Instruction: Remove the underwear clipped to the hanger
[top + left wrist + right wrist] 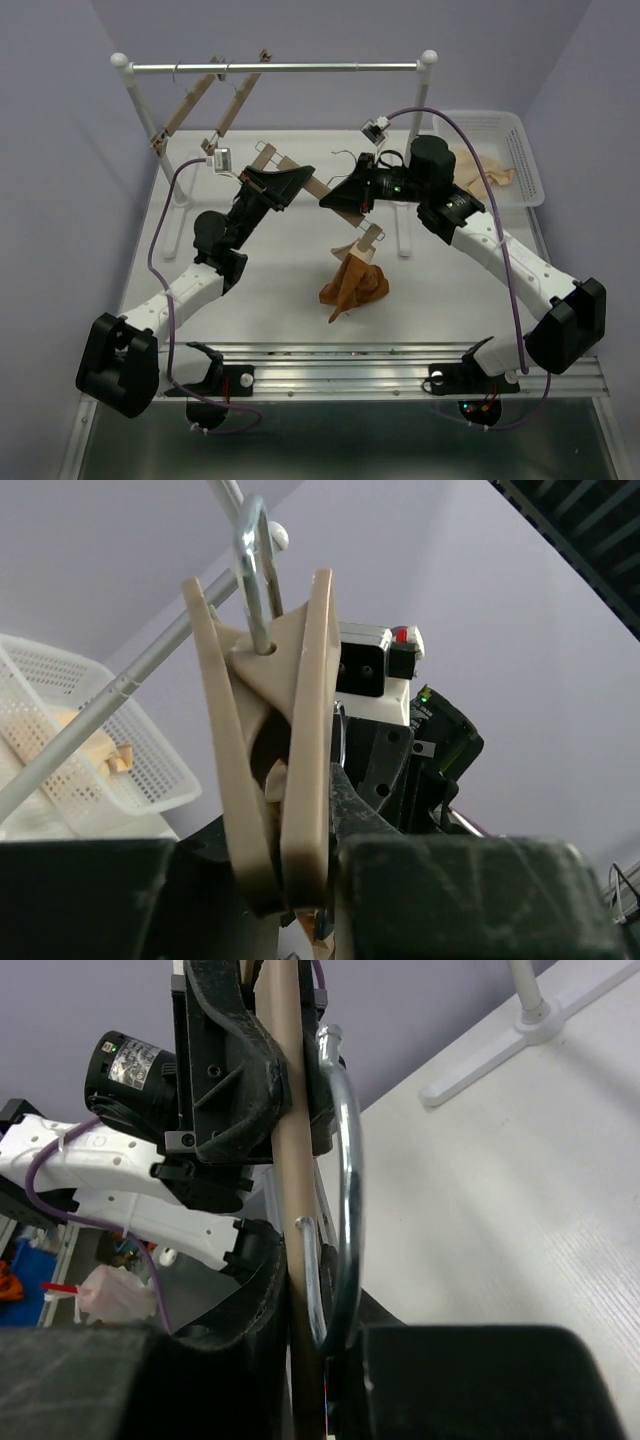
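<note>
The underwear (352,285) is rust-brown, the hanger (318,188) pale tan, the basket (527,152) white.

hanger (318,187) bar mostly hidden, basket (130,740) cut by left edge

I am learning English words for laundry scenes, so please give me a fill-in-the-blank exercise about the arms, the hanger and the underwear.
1. The left gripper pinches a beige ___ of the hanger.
2. The right gripper holds the hanger by its wooden ___.
3. The underwear droops onto the ___.
4. The rack carries ___ other hangers.
Missing words: clip; bar; table; two.
</note>
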